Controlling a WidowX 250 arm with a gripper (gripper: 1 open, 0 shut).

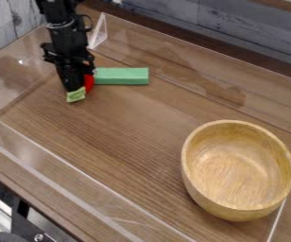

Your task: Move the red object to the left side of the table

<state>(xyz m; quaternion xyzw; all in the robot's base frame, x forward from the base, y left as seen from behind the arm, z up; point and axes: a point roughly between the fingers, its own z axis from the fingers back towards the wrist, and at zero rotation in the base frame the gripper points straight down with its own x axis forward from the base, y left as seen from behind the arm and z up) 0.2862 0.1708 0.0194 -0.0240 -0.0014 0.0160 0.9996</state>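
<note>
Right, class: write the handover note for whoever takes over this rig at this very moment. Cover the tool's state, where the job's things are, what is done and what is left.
Tool: pointing straight down, shut on the red object, low over the table at its left side.
Red object: between the tool's tips, only a red sliver showing, right beside the green block.
Wooden bowl: far right, empty, not involved.
Done: the object is gripped and is at the left side.
Left: open the tool, lift clear, and confirm the object stays put.
</note>
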